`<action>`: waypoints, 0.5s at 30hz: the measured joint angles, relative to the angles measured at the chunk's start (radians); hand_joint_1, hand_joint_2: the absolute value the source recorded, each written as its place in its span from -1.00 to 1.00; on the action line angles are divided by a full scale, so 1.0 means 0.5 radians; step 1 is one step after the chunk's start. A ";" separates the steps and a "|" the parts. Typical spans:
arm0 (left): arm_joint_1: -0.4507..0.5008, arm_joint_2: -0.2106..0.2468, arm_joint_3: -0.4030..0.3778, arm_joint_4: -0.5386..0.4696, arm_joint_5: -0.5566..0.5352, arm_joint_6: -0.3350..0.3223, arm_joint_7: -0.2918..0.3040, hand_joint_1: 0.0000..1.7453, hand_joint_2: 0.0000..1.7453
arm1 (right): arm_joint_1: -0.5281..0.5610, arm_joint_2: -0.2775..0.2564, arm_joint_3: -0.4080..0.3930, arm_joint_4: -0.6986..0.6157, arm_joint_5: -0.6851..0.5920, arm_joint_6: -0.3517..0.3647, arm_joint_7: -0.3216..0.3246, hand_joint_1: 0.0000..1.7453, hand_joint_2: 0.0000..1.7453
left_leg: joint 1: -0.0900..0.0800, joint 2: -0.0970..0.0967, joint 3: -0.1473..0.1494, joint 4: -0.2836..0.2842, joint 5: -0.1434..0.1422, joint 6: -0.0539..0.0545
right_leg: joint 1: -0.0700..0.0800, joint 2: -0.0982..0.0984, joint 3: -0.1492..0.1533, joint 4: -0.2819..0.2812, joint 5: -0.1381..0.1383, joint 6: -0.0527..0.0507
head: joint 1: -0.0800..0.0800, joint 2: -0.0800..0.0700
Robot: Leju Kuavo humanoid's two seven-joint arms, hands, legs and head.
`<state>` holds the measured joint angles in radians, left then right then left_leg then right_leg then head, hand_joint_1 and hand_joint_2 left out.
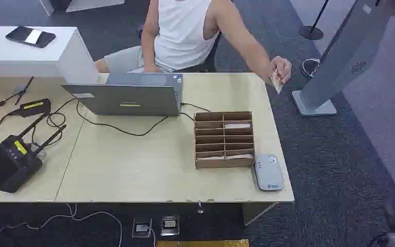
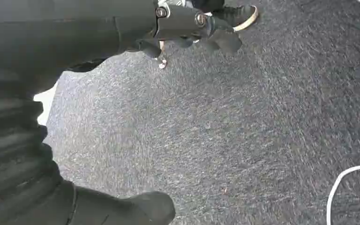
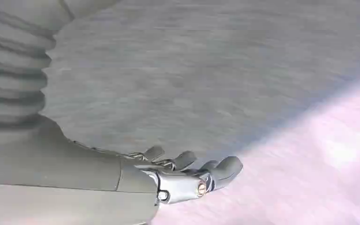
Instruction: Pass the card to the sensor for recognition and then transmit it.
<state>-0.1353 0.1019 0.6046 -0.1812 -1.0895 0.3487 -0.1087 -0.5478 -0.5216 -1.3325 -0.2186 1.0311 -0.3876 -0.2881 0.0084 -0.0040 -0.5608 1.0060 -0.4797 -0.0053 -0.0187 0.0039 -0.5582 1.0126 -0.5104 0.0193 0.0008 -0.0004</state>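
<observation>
Head view: a seated person's hand [image 1: 282, 68] pinches the small pale card [image 1: 276, 81] past the beige table's [image 1: 133, 170] far corner; grey slab-shaped sensor [image 1: 267, 173] lies beside the brown cardboard slotted box [image 1: 223, 140].
Left wrist view: left hand [image 2: 187, 28] hangs over carpet, fingers spread, holding nothing.
Right wrist view: right hand [image 3: 187, 176] likewise loose and bare.
Risk: with both arms hanging, a late reach could fumble the handover and drop the card.

Bare tabletop [image 1: 133, 164] lies open before the laptop [image 1: 128, 95]; cardboard organizer [image 1: 223, 140] crowds the sensor [image 1: 267, 173].

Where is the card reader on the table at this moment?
In the head view, the grey card reader lies flat near the table's front right corner, just right of the cardboard card organizer and close beside it.
</observation>
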 joint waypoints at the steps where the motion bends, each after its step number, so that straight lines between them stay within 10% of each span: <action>1: 0.000 0.000 0.000 0.000 -0.001 0.002 -0.005 -1.00 1.00 | -0.091 -0.044 -0.001 -0.006 -0.027 0.001 -0.069 -1.00 1.00 | -0.002 0.000 -0.004 0.000 0.001 0.001 | -0.001 0.000 0.000 0.001 0.001 0.000 | -0.005 0.000; 7: -0.018 -0.003 0.000 0.000 -0.015 0.002 -0.011 -1.00 1.00 | -0.702 -0.221 0.133 -0.131 -0.409 0.077 -0.244 -1.00 1.00 | -0.003 -0.014 -0.003 0.000 0.007 0.009 | -0.004 -0.014 0.000 0.002 0.002 0.001 | 0.000 0.000; 15: -0.017 -0.005 0.000 0.000 -0.017 0.002 -0.011 -1.00 1.00 | -0.734 -0.227 0.165 -0.156 -0.513 0.086 -0.222 -1.00 1.00 | -0.003 -0.016 -0.003 0.001 0.007 0.009 | -0.003 -0.015 0.000 0.001 0.002 0.001 | -0.002 0.000</action>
<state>-0.1440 0.0996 0.6046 -0.1812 -1.0979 0.3494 -0.1141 -0.9148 -0.6352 -1.2500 -0.2965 0.7745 -0.3444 -0.3993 0.0071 -0.0118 -0.5621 1.0065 -0.4761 -0.0010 -0.0200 -0.0038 -0.5582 1.0130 -0.5093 0.0200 0.0000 -0.0004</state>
